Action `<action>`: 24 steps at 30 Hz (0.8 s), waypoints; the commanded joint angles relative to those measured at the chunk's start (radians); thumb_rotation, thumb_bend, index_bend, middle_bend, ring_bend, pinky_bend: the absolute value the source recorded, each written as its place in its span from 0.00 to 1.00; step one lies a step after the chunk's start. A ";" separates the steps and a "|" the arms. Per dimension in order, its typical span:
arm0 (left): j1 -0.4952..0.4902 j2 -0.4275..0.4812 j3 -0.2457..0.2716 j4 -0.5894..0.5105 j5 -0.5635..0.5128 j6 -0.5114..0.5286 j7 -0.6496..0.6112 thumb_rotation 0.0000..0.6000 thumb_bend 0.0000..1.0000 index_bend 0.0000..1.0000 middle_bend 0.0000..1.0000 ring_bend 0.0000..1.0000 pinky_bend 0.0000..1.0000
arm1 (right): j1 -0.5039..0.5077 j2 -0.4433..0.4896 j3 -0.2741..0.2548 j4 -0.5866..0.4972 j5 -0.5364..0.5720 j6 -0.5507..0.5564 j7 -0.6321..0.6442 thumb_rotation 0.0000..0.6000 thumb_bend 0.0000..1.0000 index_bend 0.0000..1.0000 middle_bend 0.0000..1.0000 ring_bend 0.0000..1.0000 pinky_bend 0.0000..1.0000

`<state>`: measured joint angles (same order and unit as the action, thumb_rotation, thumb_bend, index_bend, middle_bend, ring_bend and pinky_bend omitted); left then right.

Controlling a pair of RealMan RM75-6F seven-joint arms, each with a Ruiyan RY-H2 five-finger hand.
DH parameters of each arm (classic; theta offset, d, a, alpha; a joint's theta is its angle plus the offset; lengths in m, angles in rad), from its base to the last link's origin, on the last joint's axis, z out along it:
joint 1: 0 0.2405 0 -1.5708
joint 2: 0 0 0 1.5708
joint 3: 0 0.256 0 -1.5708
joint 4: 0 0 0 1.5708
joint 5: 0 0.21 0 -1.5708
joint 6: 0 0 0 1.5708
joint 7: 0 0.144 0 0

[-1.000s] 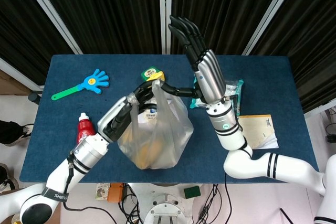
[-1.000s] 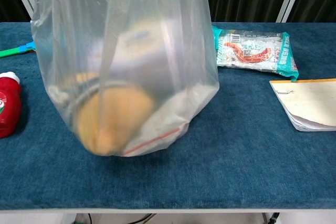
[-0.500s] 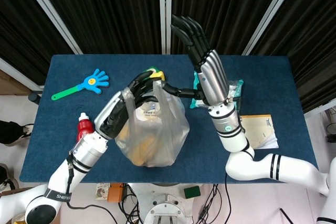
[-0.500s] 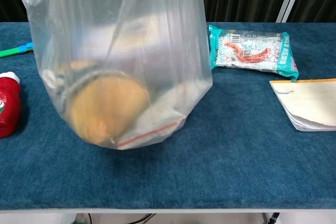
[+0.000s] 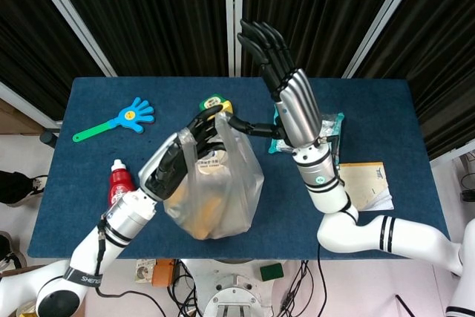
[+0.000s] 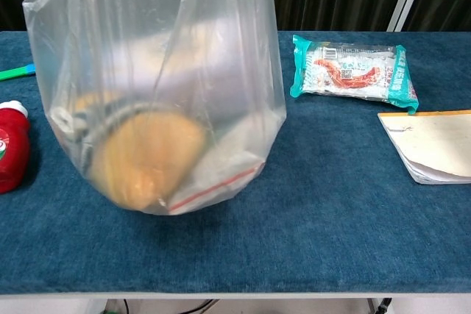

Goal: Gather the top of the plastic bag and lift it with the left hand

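Head view, bag: the clear plastic bag (image 5: 215, 194) is held by its gathered top, hanging just below the left hand (image 5: 178, 162); an orange-brown lump and a white labelled item are seen through the film.
Head view, left fingers: the fingers (image 5: 202, 125) are curled closed around the bunched neck of the bag.
Head view, right hand: the right hand (image 5: 286, 94) is raised upright beside the bag top, fingers straight and spread, thumb reaching across to the bag top.
Head view, beyond the fingers: a blue clapper toy (image 5: 122, 119), a red bottle (image 5: 118, 180), a snack packet (image 5: 330, 131) and a notebook (image 5: 367, 185) lie on the table (image 5: 386, 109).
Chest view, bag: a round orange item and a red-striped zip pouch are shown at the bottom; whether the bag clears the table cannot be told.
Chest view, hands: neither is seen here.
Room: dark curtains hang behind the blue table.
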<state>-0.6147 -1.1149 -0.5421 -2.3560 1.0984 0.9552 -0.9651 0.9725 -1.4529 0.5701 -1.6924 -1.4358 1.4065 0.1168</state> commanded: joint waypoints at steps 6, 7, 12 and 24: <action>-0.011 -0.051 0.006 0.000 -0.036 0.046 0.025 0.30 0.08 0.04 0.10 0.07 0.27 | 0.008 0.000 0.004 0.013 -0.002 0.007 -0.015 1.00 0.19 0.00 0.00 0.00 0.00; -0.012 -0.057 0.006 0.000 -0.041 0.056 0.033 0.30 0.08 0.04 0.10 0.07 0.27 | 0.008 0.001 0.003 0.012 -0.006 0.010 -0.018 1.00 0.19 0.00 0.00 0.00 0.00; -0.002 -0.060 0.001 0.000 -0.049 0.086 0.053 0.30 0.08 0.04 0.10 0.07 0.27 | 0.000 0.016 0.008 0.001 -0.017 0.029 -0.028 1.00 0.19 0.00 0.00 0.00 0.00; 0.049 -0.022 0.009 0.000 0.041 0.073 -0.003 0.31 0.08 0.10 0.21 0.16 0.36 | -0.018 0.035 0.015 -0.001 0.015 0.035 -0.015 1.00 0.19 0.00 0.00 0.00 0.00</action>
<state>-0.5681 -1.1394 -0.5333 -2.3560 1.1374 1.0298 -0.9651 0.9548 -1.4176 0.5848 -1.6937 -1.4207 1.4409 0.1018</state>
